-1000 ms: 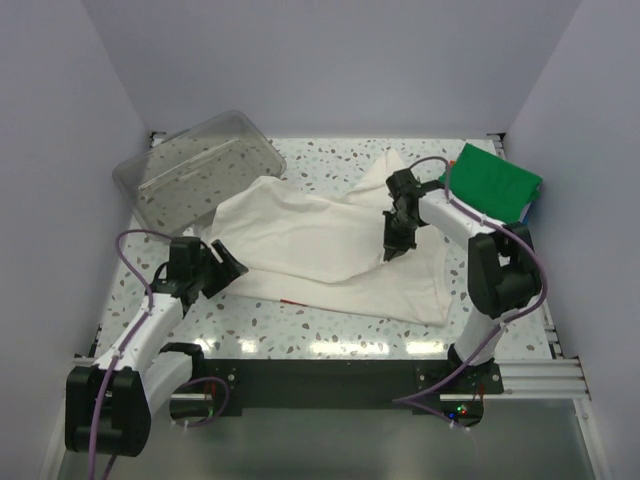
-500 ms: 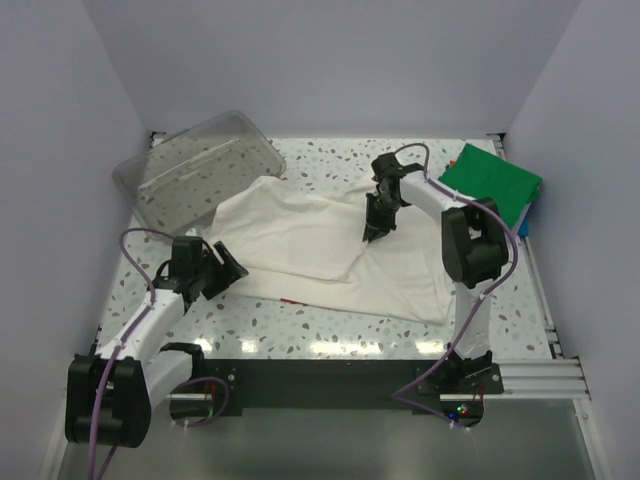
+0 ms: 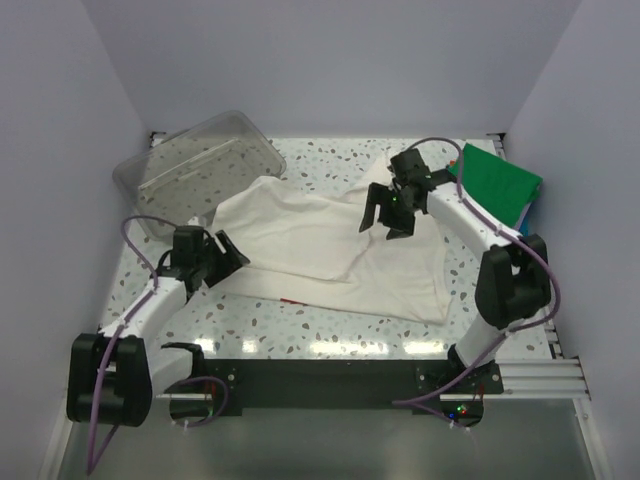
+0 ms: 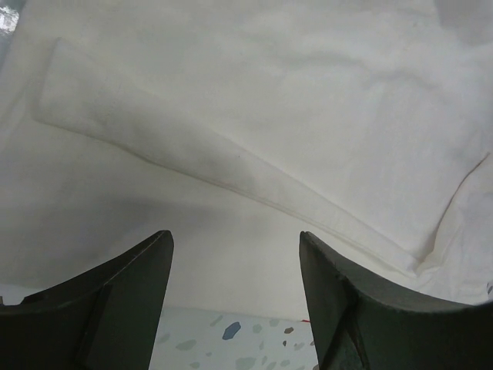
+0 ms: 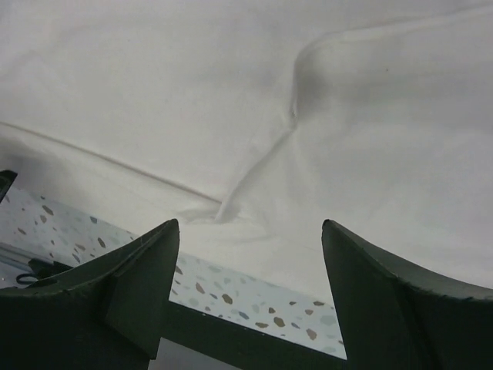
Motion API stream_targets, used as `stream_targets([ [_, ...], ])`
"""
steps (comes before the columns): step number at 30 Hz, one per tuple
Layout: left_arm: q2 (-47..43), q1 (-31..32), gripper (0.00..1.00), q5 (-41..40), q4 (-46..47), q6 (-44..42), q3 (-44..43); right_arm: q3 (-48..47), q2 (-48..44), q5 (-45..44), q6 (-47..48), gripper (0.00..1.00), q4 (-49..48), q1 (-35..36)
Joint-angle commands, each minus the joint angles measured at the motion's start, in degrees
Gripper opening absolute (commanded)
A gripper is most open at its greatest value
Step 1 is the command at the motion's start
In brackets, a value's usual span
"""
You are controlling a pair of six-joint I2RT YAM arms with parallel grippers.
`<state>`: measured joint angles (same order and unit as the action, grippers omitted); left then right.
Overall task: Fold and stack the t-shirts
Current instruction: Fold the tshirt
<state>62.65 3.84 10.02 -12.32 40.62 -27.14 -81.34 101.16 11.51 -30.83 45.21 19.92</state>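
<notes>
Step in hand: folding the cream-white shirt, not finished. It lay rumpled and slanted across the middle of the table, its far-left corner just beside the clear tub, and one long fold ridge showed in the left wrist view. The folded green shirt sat at the far right, apart from the cream one, with a blue edge peeking out under it. The left gripper had its jaws apart and empty, low over the shirt's near-left edge. The right gripper was also spread wide and gripping nothing, over the shirt's far-right part, with creased cloth below it in its wrist view. Next move, as a guess: each gripper would need to pinch an edge or corner and carry it across to flatten and fold the shirt. Sleeves and collar were hard to make out; the print was not visible, only a thin red mark at the near hem. What lay under the green shirt was mostly hidden.
</notes>
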Motion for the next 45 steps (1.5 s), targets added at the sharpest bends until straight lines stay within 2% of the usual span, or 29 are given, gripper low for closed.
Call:
stream_targets([
  [1,3.77,0.03,0.71,1.57,6.16,-1.51,-0.64,6.26,-6.32,-0.61,-1.60,0.78,-1.87,0.21],
  [4,5.54,0.03,0.71,2.28,8.53,-0.20,1.46,16.18,-8.79,0.44,-2.74,0.78,-4.77,0.21],
  [10,3.53,0.03,0.71,0.62,7.31,1.91,5.77,27.44,-10.20,0.18,-3.54,0.78,-9.87,0.29],
  [14,0.55,0.03,0.72,-0.88,5.11,3.23,9.20,31.85,-9.67,-0.26,-3.19,0.78,-11.55,0.29],
  [25,-10.26,0.29,0.72,-3.87,-3.24,8.50,14.30,40.02,-12.74,-1.31,-3.80,0.78,-6.28,0.20],
  [30,-12.90,0.38,0.72,-5.19,-4.99,9.39,12.99,41.79,-16.96,-2.89,-3.89,0.78,-4.61,0.29],
  [35,-12.03,0.38,0.72,-6.59,-5.18,7.19,8.42,38.37,-17.49,-4.21,-2.48,0.78,-3.38,0.29],
  [45,-5.27,0.38,0.72,-7.47,2.90,4.73,4.99,35.29,-16.00,-4.04,-1.25,0.78,-2.41,0.29],
])
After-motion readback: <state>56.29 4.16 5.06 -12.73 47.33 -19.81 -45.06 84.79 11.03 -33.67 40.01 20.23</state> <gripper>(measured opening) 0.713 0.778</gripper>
